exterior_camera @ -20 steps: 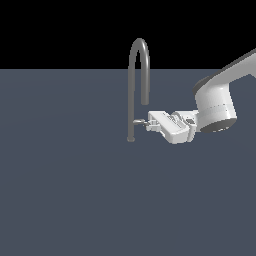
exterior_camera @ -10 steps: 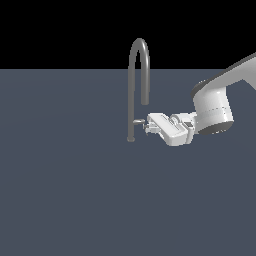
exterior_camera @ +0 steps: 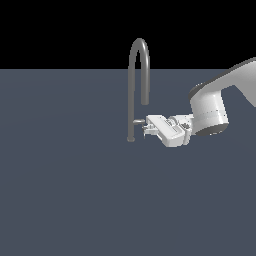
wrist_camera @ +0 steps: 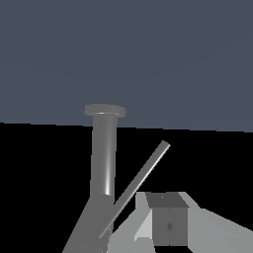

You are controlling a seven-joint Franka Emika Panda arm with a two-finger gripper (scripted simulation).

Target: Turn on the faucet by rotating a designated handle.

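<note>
The faucet [exterior_camera: 133,90] is a tall grey gooseneck tube standing on a small round base. Its handle [exterior_camera: 138,121] is a short grey lever sticking out of the stem low down, toward the exterior view's right. My gripper [exterior_camera: 146,128] reaches in from that side, its fingertips right at the handle's outer end and just below it. The fingers look pressed together with nothing between them. In the wrist view the stem [wrist_camera: 104,163] and its base disc stand close, a thin grey rod that looks like the handle [wrist_camera: 141,185] slants beside one finger [wrist_camera: 168,222].
The white arm [exterior_camera: 210,112] comes in from the exterior view's right. A flat dark grey surface [exterior_camera: 75,190] stretches all around the faucet, with black background behind it.
The arm's wrist has shifted slightly toward the exterior view's left and a little lower. The fingertips stay at the handle, and the faucet looks unchanged.
</note>
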